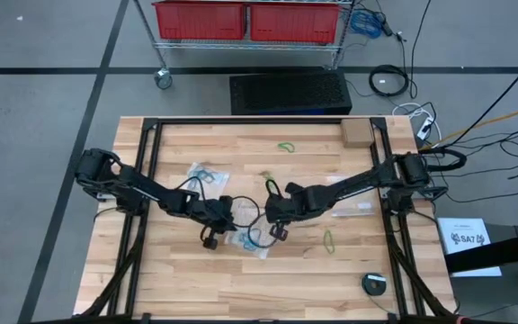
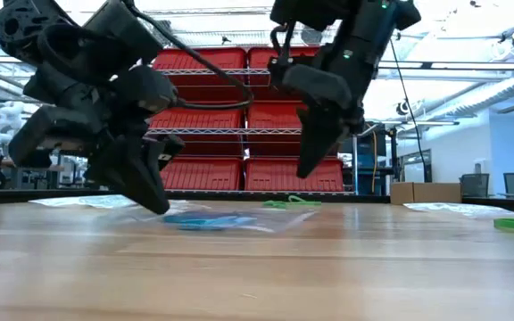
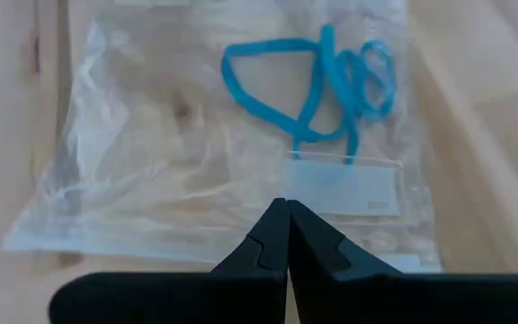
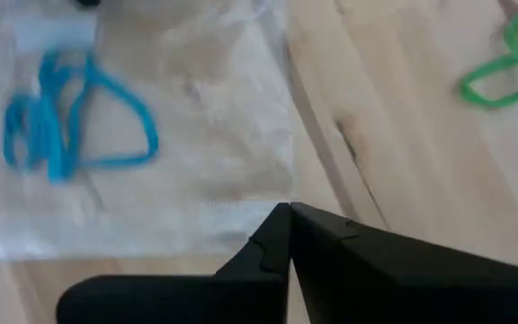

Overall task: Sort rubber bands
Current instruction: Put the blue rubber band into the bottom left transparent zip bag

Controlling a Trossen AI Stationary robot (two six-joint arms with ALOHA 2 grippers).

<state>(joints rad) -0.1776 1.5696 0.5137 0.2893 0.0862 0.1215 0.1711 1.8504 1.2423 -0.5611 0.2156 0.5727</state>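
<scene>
- Your left gripper, fingers pressed together, hovers at the clear bag's six o'clock edge; blue rubber bands lie inside.
- Your right gripper, likewise closed, holds nothing; a green rubber band lies at two o'clock.

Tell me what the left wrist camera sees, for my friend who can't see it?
A clear plastic bag lies on the wooden table with blue rubber bands bunched inside it. The left end effector points at the bag's near edge, its two dark fingers shut together.
</scene>
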